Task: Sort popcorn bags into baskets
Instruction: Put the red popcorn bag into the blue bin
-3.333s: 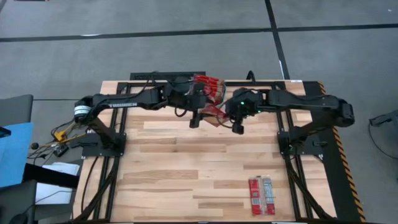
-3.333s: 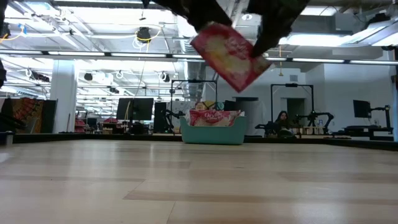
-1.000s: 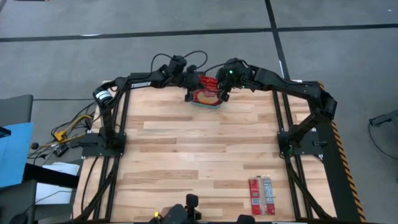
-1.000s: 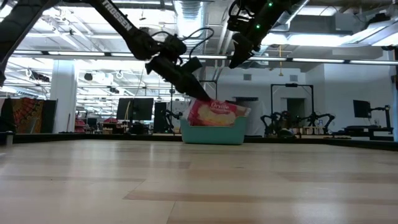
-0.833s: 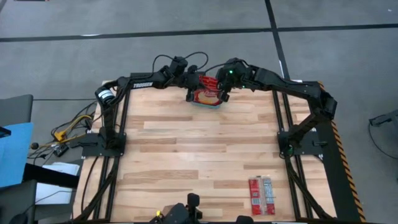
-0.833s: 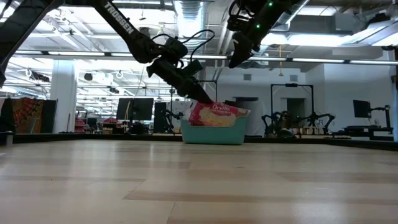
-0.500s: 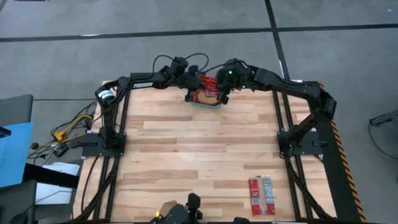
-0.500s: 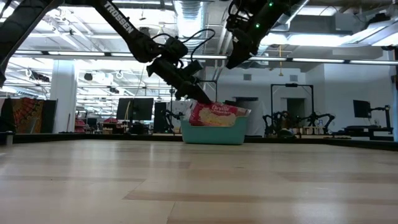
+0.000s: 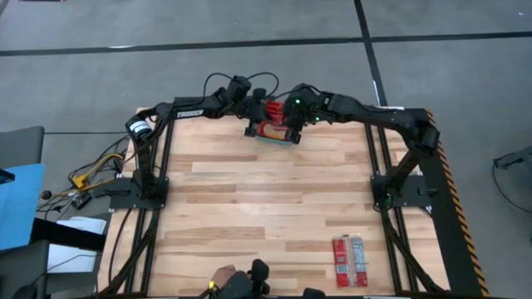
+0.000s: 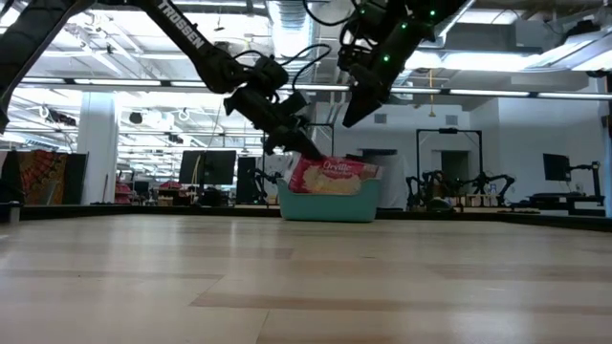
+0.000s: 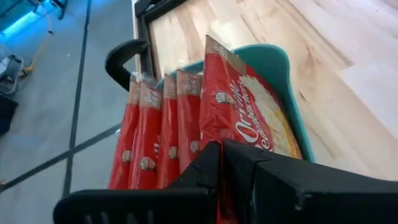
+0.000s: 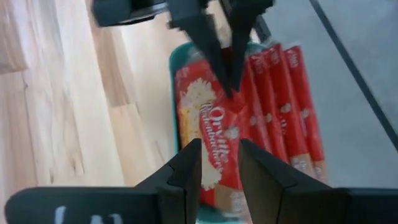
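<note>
At the table's far edge stands the teal basket. Several red popcorn bags stand on edge in it, side by side. My left gripper is shut on the nearest bag, whose top sticks up above the basket's rim. My right gripper hangs open just above that same bag and touches nothing. One more popcorn bag lies flat near the table's near right corner. My left gripper pinches the front bag's upper edge near a corner between its two shut fingers. The fingers slant down from the table's left. The bag's lower part sits inside the basket, and the bag stands tilted in front of the other bags.
The dark frame rails run along the table's left, right and far sides, close behind the basket. Bare wood lies between the basket and the loose bag. A person's hand shows at the near edge.
My right gripper has come down and toward the table's left, closer to the basket and the held bag, and has opened partway. My left gripper has come down and toward the table's far edge and has shut on the bag, which is now in the basket.
</note>
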You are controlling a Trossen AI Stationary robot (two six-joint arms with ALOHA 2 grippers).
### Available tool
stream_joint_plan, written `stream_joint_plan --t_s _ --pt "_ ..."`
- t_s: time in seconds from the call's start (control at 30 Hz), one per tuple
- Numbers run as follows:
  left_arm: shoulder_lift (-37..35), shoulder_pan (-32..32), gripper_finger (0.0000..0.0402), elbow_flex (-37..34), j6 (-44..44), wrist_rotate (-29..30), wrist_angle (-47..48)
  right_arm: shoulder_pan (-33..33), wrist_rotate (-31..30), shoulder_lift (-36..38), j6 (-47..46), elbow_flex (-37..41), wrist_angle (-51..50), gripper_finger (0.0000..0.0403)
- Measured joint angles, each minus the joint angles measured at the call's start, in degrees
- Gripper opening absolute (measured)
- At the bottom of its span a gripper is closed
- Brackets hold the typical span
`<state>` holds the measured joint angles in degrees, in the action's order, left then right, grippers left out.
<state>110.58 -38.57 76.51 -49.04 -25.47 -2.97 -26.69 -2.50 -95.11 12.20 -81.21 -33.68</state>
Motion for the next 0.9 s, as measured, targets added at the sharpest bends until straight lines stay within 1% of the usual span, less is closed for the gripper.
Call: stream_joint_plan --t_s 0.07,0.27,0.4,0.5,0.57,0.7,0.9 --pt "0.8 -0.1 0.0000 0.1 0.4 0.0 0.1 0.1 0.2 -0.1 -0.2 0.0 -0.3 0.0127" --pt "1.0 -0.7 0.0000 0.1 6.7 1.8 3.0 1.1 1.3 -0.5 -3.2 0.1 0.8 0.0122" --pt "1.0 -0.8 0.0001 0.1 10.5 2.4 4.4 1.9 2.9 -1.1 -5.2 4.0 6.5 0.0121" --pt "1.0 -0.7 0.0011 0.1 10.7 2.1 6.6 2.2 4.0 -1.0 -6.9 7.2 12.0 0.0121" --pt "0.7 -0.4 0.0024 0.1 10.8 2.2 8.1 2.4 4.2 -1.1 -8.0 9.3 14.2 0.0120" --pt "-0.3 0.3 0.0065 0.0 11.2 2.2 10.3 2.2 4.2 -1.0 -8.9 12.7 19.3 0.0120" --pt "-2.0 0.5 0.0127 -0.1 12.3 2.2 10.1 1.0 4.1 -1.1 -10.8 15.9 22.1 0.0120"
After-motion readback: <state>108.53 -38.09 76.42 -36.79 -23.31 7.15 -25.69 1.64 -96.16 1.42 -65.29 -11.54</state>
